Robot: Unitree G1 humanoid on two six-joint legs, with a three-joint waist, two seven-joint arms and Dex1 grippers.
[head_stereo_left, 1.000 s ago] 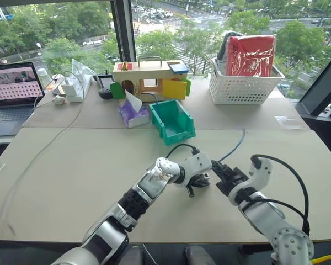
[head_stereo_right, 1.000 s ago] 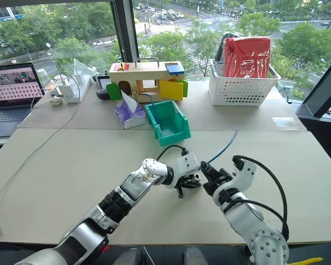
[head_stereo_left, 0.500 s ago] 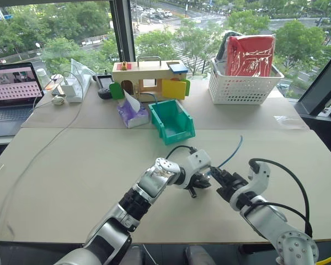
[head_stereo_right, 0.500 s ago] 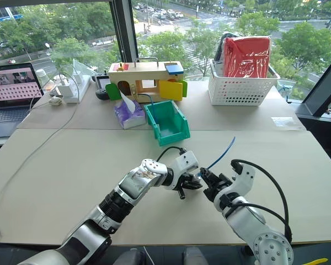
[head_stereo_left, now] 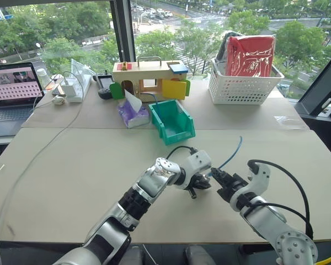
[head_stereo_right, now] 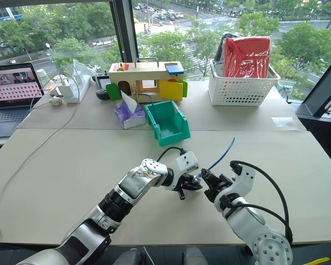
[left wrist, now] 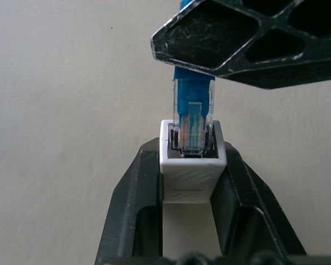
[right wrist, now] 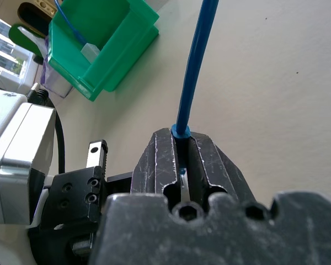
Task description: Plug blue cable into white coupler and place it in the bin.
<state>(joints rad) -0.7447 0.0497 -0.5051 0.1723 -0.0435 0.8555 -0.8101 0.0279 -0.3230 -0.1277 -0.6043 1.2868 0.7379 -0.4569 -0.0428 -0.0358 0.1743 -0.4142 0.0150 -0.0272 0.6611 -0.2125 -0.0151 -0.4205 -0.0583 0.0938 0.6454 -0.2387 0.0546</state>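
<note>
Cable (left wrist: 192,105) plug points straight into your coupler (left wrist: 192,165) socket; left gripper (left wrist: 192,182) clamps the coupler, right gripper (right wrist: 182,160) is clamped on the cable.

A thin light-blue cable (right wrist: 194,66) with a clear plug meets a small white plastic coupler (left wrist: 191,165) between black gripper fingers (left wrist: 127,212) over a beige desk (left wrist: 60,110).

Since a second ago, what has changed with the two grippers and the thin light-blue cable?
The right gripper stayed beside the left gripper, and the thin light-blue cable behind it lifted off the tabletop. Unchanged: the right gripper stays shut on the cable, the left on the small white plastic coupler; the green plastic bin kept its place.
</note>
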